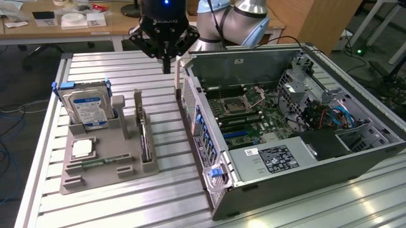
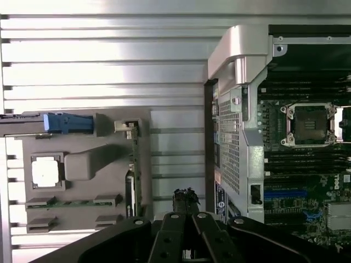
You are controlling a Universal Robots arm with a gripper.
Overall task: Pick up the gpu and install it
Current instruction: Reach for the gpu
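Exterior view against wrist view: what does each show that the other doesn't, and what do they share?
The exterior view adds the hard drive's blue-white label, the power supply, blue cables in the case, the arm and a desk behind. The wrist view adds a straight-down look: the shut end effector hangs over bare table between the tray and the case, holding nothing. Shared: the gpu standing on edge in the tray, the chip beside it, and the motherboard socket.
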